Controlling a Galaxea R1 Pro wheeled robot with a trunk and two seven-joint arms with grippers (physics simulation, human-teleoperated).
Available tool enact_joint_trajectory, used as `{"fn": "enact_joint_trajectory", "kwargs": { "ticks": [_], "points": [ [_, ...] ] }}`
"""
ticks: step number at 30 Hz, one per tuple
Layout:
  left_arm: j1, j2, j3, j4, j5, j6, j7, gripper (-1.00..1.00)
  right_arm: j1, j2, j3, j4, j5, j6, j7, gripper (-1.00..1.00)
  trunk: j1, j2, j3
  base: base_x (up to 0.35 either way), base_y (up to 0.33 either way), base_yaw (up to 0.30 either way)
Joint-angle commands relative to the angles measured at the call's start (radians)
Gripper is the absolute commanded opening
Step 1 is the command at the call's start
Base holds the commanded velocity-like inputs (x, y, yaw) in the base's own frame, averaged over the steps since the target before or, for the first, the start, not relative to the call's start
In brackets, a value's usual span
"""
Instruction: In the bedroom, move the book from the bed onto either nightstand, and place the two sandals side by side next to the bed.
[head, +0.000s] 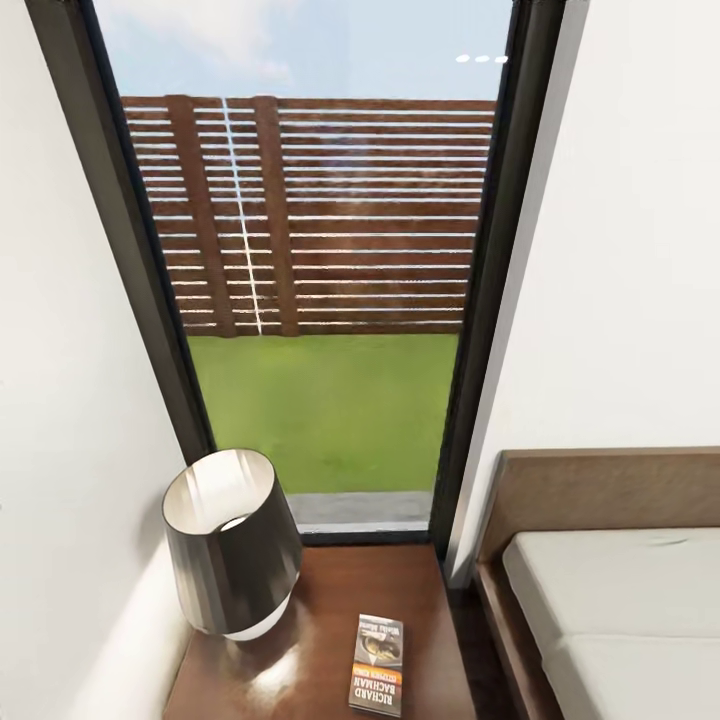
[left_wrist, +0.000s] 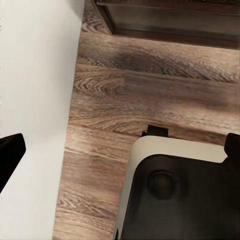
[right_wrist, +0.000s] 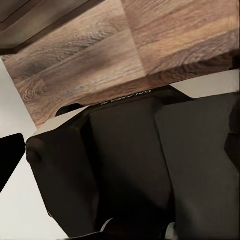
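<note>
Book (head: 377, 665): lies flat on the nightstand (head: 300, 660), toward its 5 o'clock corner, cover up, orange band and white lettering at the near end; nothing is holding it.
Nightstand: glossy reddish-brown top at 6 o'clock in the head view, set between the left wall and the bed (head: 610, 620).
Lamp (head: 232, 545): dark shade with a pale inner lining, tilted so its open top faces up and left; it stands on the nightstand at 9 o'clock from the book, near it but apart.
Bed: at 4 o'clock in the head view, pale mattress on a dark brown frame, brown headboard (head: 600, 490) against the wall; a narrow dark gap separates it from the nightstand.
Window (head: 330, 280): tall and dark-framed, at 12 o'clock above the nightstand; through it a brown slatted fence, green grass and sky.
Floor (left_wrist: 150, 95): wood planks, seen from both wrist cameras past the robot's dark and white base (left_wrist: 175, 195).
Left fingers: cannot tell whether spread or closed; dark tips just enter at the edges of the left wrist view, with nothing between them.
Right fingers: cannot tell either; dark shapes sit at the edges of the right wrist view, over the robot's dark body (right_wrist: 130, 165).
</note>
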Motion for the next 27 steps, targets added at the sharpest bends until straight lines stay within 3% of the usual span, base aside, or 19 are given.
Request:
{"fn": "enact_joint_trajectory", "kwargs": {
  "ticks": [1, 7, 27],
  "points": [
    [0.000, 0.000, -0.009, -0.001, 0.005, -0.001, 0.006, 1.00, 0.000, -0.005, -0.002, 0.001, -0.011, 0.005, 0.003, 1.00, -0.004, 0.007, 0.002, 0.000, 0.000, 0.000],
    [0.000, 0.000, -0.008, -0.001, 0.007, -0.001, 0.006, 1.00, 0.005, -0.025, -0.002, 0.003, -0.012, 0.005, 0.003, 1.00, -0.027, 0.049, 0.021, 0.000, 0.000, 0.000],
    [0.000, 0.001, -0.008, -0.002, 0.007, 0.002, 0.006, 1.00, 0.006, -0.032, -0.004, 0.012, -0.014, 0.007, 0.003, 1.00, -0.104, 0.189, 0.084, 0.000, 0.000, 0.000]
  ]
}}
